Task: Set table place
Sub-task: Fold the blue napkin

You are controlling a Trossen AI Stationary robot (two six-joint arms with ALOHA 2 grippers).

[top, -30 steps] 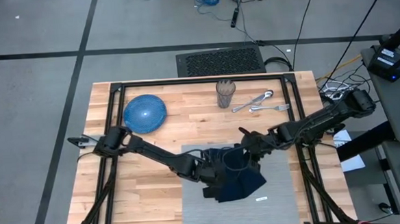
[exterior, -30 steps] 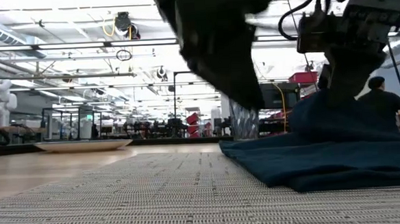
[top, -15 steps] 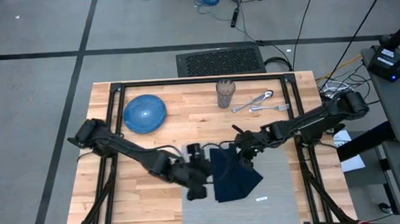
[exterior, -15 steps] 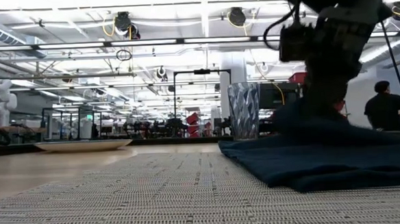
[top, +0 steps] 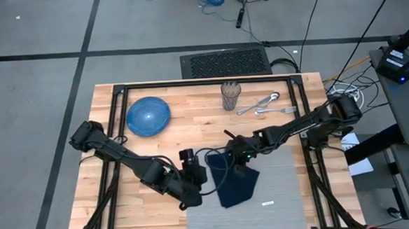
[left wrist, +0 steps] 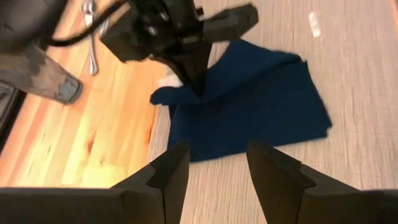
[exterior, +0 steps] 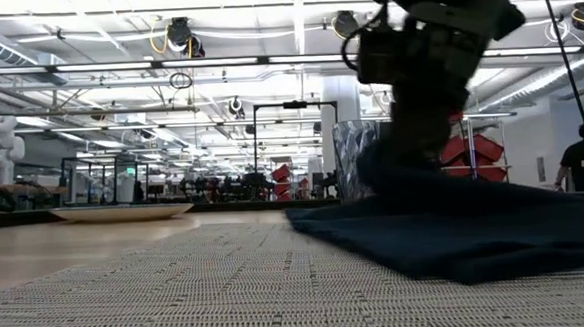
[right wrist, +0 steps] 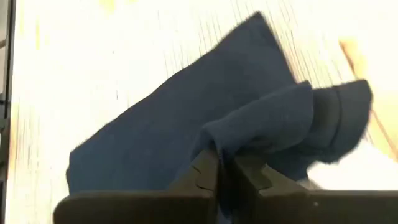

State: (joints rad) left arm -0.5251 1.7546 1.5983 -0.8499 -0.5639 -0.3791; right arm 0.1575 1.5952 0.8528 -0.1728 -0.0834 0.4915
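Observation:
On the table (top: 191, 129) lies the grey placemat (top: 278, 181), and on its left part rests a rumpled navy napkin (top: 238, 186). My right gripper (top: 230, 157) is shut on the napkin's far end; it also shows in the left wrist view as the right gripper (left wrist: 196, 87). My left gripper (left wrist: 214, 171) hovers open and holds nothing. It is above the placemat's left edge, to the left of the napkin (left wrist: 249, 118). In the low view the napkin (exterior: 456, 230) lies on the placemat (exterior: 178, 290) under the right gripper (exterior: 415, 127). My right gripper pinches a raised fold (right wrist: 249, 134) of the napkin between its two fingers, at the cloth's far end. The fingers slant down from the table's right. The cloth bunches up around the pinch, and the rest (right wrist: 143, 149) lies flat on the placemat.
A round blue plate (top: 148, 116) sits at the table's far left. A ribbed glass (top: 230, 95) and several pieces of cutlery (top: 263, 104) lie at the far middle. Bare wood shows left of the placemat. People stand in the room beyond the table.
My left gripper has risen and drawn back from the napkin toward the table's left edge. My right gripper, still shut on the cloth, has gone toward the table's left edge. The napkin's far end has been dragged along and the cloth has bunched narrower.

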